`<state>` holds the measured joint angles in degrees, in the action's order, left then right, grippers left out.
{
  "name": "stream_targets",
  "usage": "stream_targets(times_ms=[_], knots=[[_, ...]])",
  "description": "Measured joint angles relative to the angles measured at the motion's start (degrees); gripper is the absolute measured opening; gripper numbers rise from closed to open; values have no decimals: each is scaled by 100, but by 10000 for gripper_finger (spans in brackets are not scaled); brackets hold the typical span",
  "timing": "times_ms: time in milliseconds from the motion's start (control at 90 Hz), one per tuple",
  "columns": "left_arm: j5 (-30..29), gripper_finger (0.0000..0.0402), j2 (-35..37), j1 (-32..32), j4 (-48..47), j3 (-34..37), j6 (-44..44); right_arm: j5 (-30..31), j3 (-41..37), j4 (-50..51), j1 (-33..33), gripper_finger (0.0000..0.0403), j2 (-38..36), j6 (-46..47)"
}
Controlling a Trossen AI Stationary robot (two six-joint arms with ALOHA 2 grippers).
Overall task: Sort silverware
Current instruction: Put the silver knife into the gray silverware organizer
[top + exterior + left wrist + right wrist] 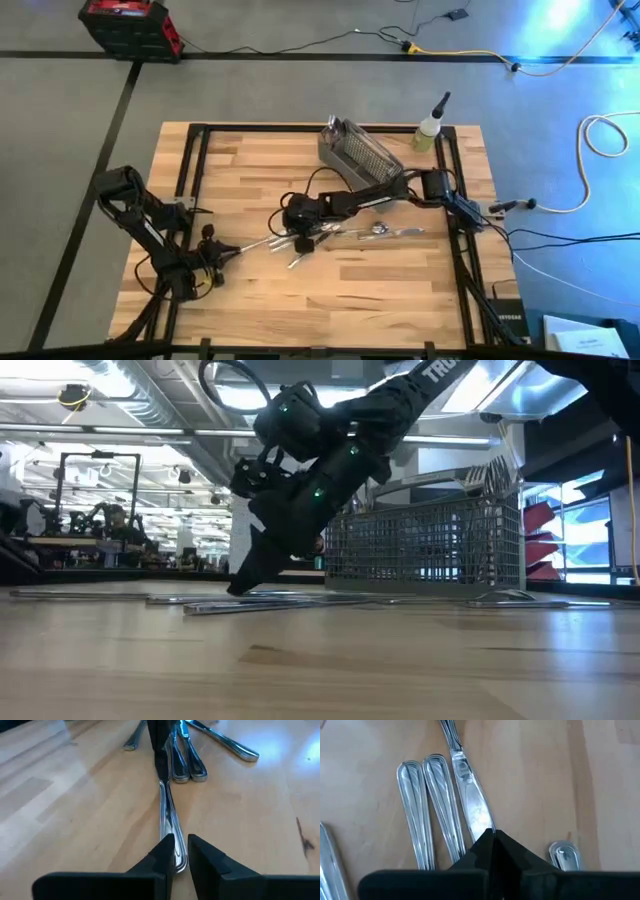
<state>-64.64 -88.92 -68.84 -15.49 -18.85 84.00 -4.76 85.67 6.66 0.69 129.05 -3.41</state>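
Right, both my grippers sit on one knife [167, 815] lying mid-table: the left gripper [180, 851] pinches its handle end, the right gripper [492, 842] is clamped on its blade, I think. More silverware [375, 231] lies just beside; the basket [357, 150] waits behind. Next, one gripper must release so the other can carry it.

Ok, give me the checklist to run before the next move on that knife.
1. Right hand shut on the knife at its blade tip: ok.
2. Left hand lined up at the knife's handle end: ok.
3. Left hand's hold firm enough to take over: cannot tell.
4. Knife clear of the table: cannot tell.
5. Mesh basket upright at the table's far side: ok.
6. Table free of loose silverware: not ok, several pieces lie beside the right hand.
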Motion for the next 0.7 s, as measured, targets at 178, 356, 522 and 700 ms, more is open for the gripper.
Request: stream_targets(times_ms=[178,356,522,700], knots=[[-38,53,-6,47,-7,0,-2,5,-2,-24,0,0,0,-9],[-168,111,-17,213,-6,0,111,0,-2,-37,2,0,0,-9],[-215,191,-17,256,165,2,78,-13,-2,-40,2,0,-2,-10],[-262,259,-201,295,684,2,-347,-34,-2,-46,0,0,-2,-12]])
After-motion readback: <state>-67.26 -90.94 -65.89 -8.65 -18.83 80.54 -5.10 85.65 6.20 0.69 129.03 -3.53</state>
